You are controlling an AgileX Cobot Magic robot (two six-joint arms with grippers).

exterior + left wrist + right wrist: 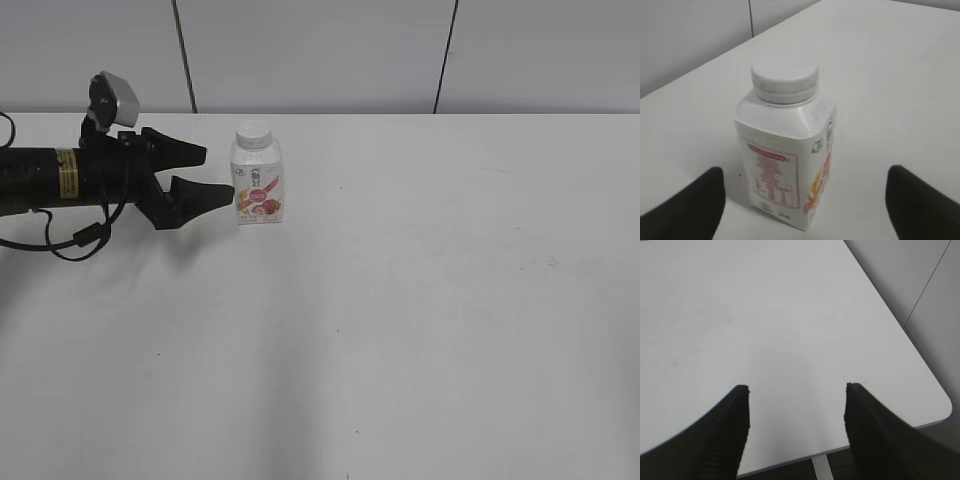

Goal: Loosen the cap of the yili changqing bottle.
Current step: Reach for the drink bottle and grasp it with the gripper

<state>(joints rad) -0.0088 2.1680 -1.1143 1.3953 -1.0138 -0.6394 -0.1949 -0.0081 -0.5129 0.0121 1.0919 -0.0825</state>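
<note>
The yili changqing bottle (257,185) stands upright on the white table, a squat white bottle with a pink-red fruit label. Its white cap (254,133) sits on the neck. My left gripper (218,175) is open just to the left of the bottle, one fingertip close beside its lower body. In the left wrist view the bottle (785,150) and its cap (785,80) stand ahead of the open left gripper (805,175), with both black fingers apart from it. My right gripper (796,387) is open and empty over bare table; it is out of the exterior view.
The white table (420,300) stretches to the right and front of the bottle. A grey panelled wall (320,50) stands behind it. The right wrist view shows the table's rounded corner (940,407) and edge close under the right gripper.
</note>
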